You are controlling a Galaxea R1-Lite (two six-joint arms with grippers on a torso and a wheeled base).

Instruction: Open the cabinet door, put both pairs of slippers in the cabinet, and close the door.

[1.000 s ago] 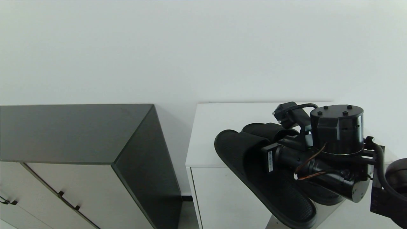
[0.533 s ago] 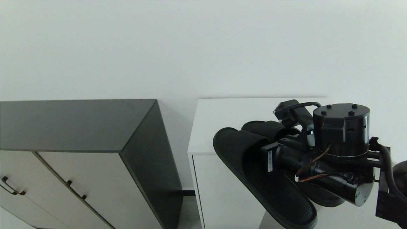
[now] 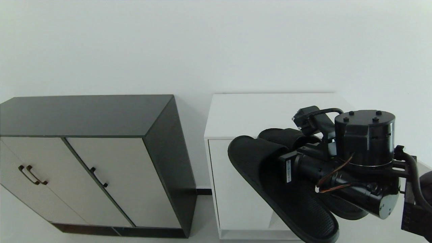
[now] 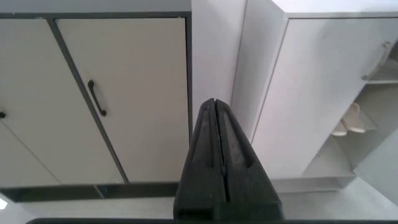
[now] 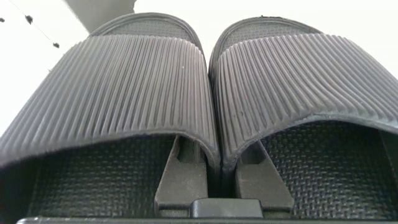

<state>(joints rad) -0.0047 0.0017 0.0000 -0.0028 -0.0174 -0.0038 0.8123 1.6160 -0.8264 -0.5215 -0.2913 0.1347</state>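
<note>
Dark cabinet stands at far L, pale doors flush, bar handles untouched; a gap separates it from the white cabinet next to it.

L gripper: fingers pressed together, nothing between them, pointing at the gap between the two cabinets. In the L wrist view the white cabinet's door is swung out at the far side. A pale pair of slippers sits on a shelf inside, so I judge one pair is stowed.

Black slippers hang in front of the white cabinet's face, clear of its top, side by side and touching. Long axis runs from toes (up, toward the cabinet) to heels (down, toward the robot), tilted.

R gripper is clamped on that pair: one finger inside each slipper, pinching the two inner strap walls together. So the slippers lie straight ahead of the R gripper, toes leading.

Judgement: R arm does the next move. The opening looks to lie R of the pair, so approach toes-first w/ the axis lined up to the shelf.
</note>
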